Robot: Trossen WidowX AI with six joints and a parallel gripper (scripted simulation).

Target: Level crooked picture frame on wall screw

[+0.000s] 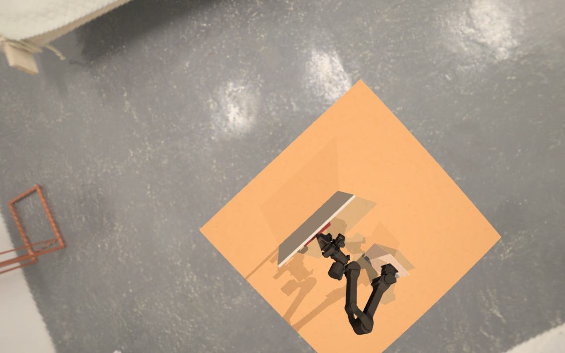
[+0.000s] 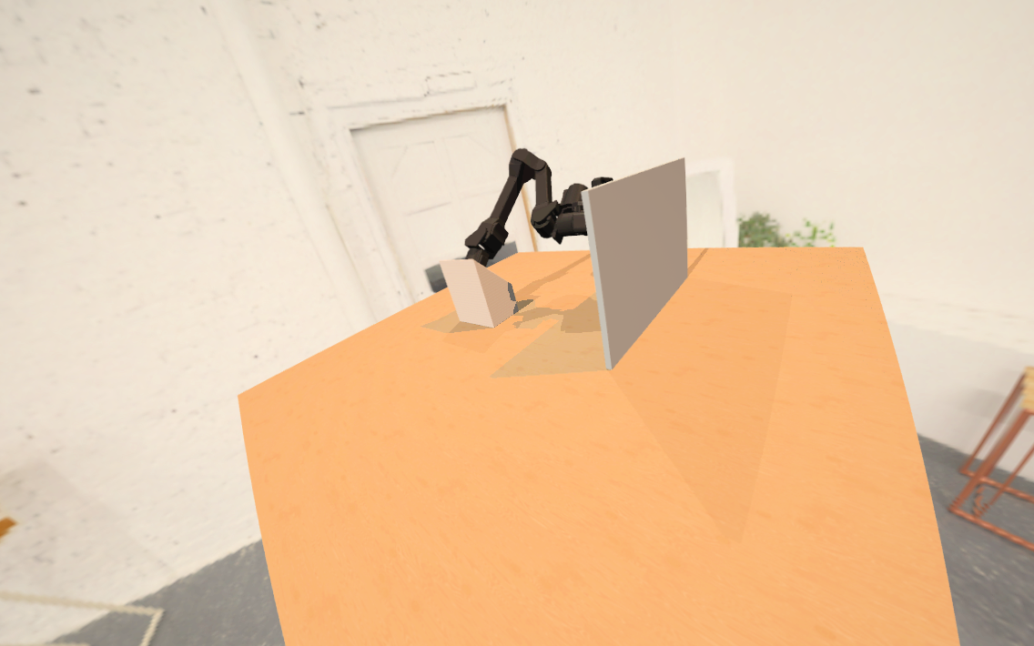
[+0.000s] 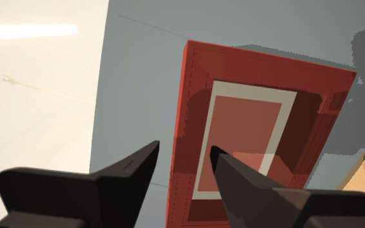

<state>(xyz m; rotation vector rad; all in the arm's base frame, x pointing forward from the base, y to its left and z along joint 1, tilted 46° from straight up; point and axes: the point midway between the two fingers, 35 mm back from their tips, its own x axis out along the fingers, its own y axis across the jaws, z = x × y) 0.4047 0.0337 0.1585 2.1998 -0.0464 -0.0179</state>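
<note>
Top view: I see my arm (image 1: 351, 287) (image 2: 507, 197) folded above the table (image 1: 416, 187) (image 2: 533, 472) (image 3: 358, 180), its gripper (image 1: 318, 236) (image 3: 185, 147) reaching the front of the wall (image 1: 312, 228) (image 2: 640, 258) (image 3: 138, 80). The frame (image 1: 325, 227) (image 3: 246, 129) shows as a red strip along that face. A pale block (image 1: 381, 258) (image 2: 480, 297) lies near the arm's base.

Exterior view: the wall stands upright, its back towards me, hiding the frame and my fingertips. The block is well apart from it.

Wrist view: my fingers are spread, straddling the frame's left side, one outside it, the other before the picture; a gap shows at the outer finger. The frame's upper edge slopes down rightward; its true level I cannot tell.
</note>
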